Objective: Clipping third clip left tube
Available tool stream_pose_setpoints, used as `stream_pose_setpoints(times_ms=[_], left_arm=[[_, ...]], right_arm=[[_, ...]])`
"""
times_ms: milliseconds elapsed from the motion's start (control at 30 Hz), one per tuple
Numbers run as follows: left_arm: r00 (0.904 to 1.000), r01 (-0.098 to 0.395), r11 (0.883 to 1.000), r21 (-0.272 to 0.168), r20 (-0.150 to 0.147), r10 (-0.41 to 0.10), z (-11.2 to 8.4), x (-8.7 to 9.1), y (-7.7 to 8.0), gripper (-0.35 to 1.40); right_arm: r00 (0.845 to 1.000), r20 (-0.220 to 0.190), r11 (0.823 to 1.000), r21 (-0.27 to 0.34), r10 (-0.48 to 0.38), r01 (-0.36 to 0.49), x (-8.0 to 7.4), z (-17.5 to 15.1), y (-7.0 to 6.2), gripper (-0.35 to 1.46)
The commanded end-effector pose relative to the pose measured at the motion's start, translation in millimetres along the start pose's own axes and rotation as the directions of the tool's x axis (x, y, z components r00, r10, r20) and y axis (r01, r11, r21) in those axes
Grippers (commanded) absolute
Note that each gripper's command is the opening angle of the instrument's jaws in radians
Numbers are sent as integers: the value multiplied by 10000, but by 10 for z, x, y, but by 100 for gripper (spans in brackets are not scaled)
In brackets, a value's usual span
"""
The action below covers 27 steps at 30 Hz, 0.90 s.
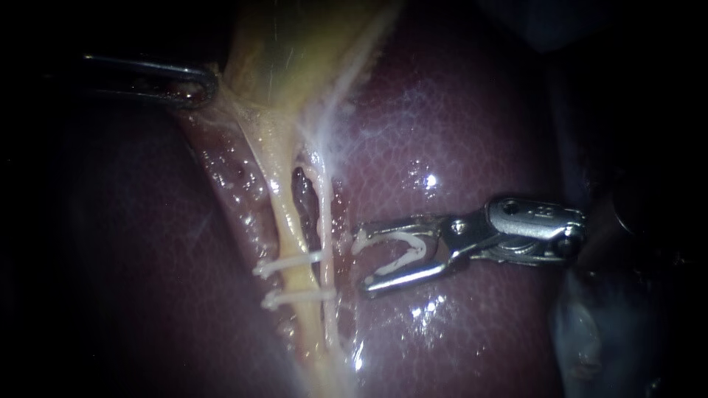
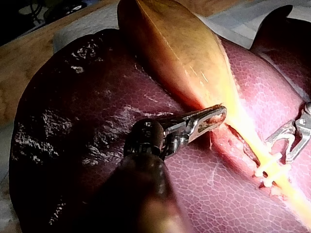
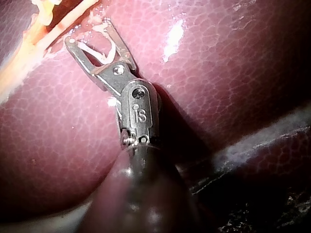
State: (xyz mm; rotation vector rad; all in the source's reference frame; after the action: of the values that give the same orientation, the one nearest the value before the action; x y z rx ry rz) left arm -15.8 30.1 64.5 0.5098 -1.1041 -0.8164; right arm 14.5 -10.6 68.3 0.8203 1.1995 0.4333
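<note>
Our L instrument (image 1: 193, 82) sits up the left tube (image 1: 284, 214), its hand (both jaws) clenched on the gallbladder (image 1: 295, 44) edge, prob. to pull the tube taut & off the liver (image 1: 457, 133). Our R instrument (image 1: 361, 263) waits just beside the tube, approx. level w/ the two clips (image 1: 291, 262) across it, its hand spread yet grasping a new clip (image 1: 404, 254), not yet round the tube. We can't tell if those clips also catch the thin tube (image 1: 324, 214) alongside, & the L shaft is lost in the dark.
</note>
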Motion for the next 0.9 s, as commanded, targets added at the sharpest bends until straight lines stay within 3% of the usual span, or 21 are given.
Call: stream_pose_setpoints(times_ms=[33,200,600,733,900], left_arm=[[10000,-6,10000,2,-4,6,0,0,0,-35],[10000,-12,10000,4,-5,12,1,1,2,-35],[10000,-22,10000,-1,-3,22,2,3,4,-35],[10000,-25,10000,-9,-1,25,2,4,3,-35],[10000,-28,10000,-15,1,28,3,4,3,-35]], right_arm=[[10000,-2,10000,1,2,-2,1,-1,-1,46],[10000,-13,10000,46,47,-47,10,-5,-8,45],[9994,-118,9993,190,334,-331,69,-18,-53,44],[9991,-150,9991,179,393,-390,81,-18,-60,44],[9989,-182,9990,136,438,-436,90,-11,-58,44]])
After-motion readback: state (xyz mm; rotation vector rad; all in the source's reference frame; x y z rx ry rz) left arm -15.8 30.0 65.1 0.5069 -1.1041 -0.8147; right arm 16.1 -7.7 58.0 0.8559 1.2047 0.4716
